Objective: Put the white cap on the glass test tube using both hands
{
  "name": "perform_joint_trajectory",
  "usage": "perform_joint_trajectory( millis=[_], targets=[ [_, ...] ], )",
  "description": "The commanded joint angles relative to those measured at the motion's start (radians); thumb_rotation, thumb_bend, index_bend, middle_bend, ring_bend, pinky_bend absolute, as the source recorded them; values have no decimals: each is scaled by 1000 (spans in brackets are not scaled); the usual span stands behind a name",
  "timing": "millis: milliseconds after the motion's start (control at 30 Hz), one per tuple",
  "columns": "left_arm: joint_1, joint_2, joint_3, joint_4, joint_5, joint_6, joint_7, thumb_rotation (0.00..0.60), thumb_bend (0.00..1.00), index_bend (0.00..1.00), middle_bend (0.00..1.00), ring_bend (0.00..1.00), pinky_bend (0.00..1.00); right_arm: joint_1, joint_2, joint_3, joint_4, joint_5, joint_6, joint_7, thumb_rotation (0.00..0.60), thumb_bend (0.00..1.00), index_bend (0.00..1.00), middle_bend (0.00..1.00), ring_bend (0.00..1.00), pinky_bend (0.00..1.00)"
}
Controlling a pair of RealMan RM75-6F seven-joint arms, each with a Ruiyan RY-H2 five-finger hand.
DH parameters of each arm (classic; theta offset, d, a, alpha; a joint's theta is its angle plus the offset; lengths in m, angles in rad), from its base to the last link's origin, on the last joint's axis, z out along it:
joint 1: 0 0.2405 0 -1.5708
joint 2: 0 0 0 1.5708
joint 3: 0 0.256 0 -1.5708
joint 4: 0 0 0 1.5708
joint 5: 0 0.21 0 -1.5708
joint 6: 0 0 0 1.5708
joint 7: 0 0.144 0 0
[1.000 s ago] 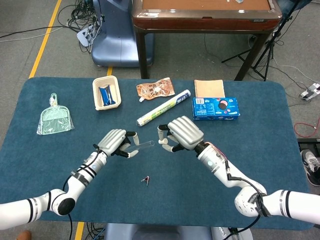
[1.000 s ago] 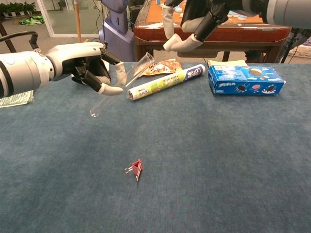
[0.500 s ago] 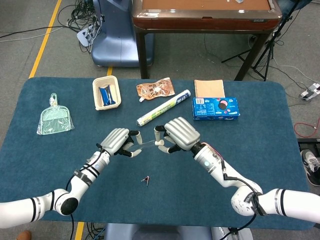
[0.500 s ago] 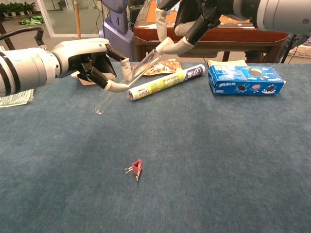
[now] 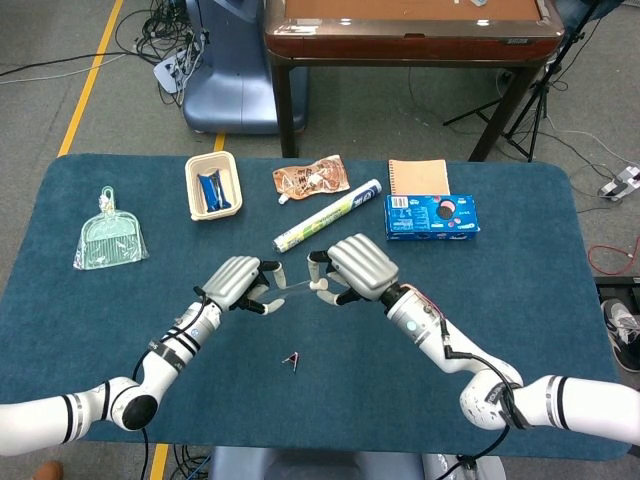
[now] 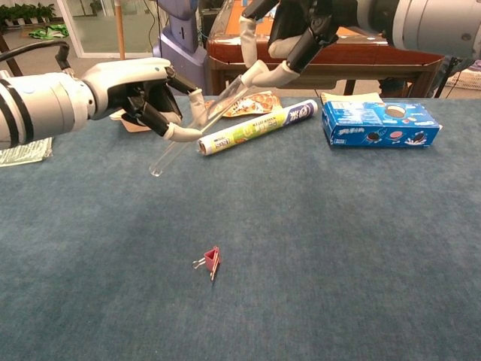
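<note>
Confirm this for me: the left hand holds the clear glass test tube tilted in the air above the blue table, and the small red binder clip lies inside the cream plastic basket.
Not quite. The left hand does hold the clear glass test tube tilted above the blue table, but the small red binder clip lies on the bare cloth near the front edge, far from the cream plastic basket. The head view shows both.

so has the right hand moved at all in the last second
Yes. The right hand has shifted left toward the test tube, drawing away from the blue cookie box.
</note>
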Motion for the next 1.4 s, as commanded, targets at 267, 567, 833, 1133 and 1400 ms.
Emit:
perform_joint_trajectory(
  millis=[267,567,833,1133,1400],
  targets=[
    [-7,-1,-4,-1,-3,-5,-8,600,258,606,1000,996,1000,10,-18,-6,15,4,1,1,600,370,723,1000,1000,1000],
    [-13,2,-4,-4,-9,-6,-2,600,258,608,1000,996,1000,18,-37,-12,35,6,-2,2,600,370,723,1000,1000,1000],
    [-14,3,0,-1,-15,-7,-1,600,258,609,1000,996,1000,15,-51,-16,49,-8,19,-1,600,333,708,1000,1000,1000],
    [-13,8,1,0,-14,-5,-5,600,259,609,1000,996,1000,15,-68,-20,62,-19,31,-6,569,100,520,1000,1000,1000],
    [-10,14,8,5,-13,-5,-2,600,259,611,1000,996,1000,5,-59,-15,48,-40,50,10,545,42,445,1000,1000,1000]
  ],
)
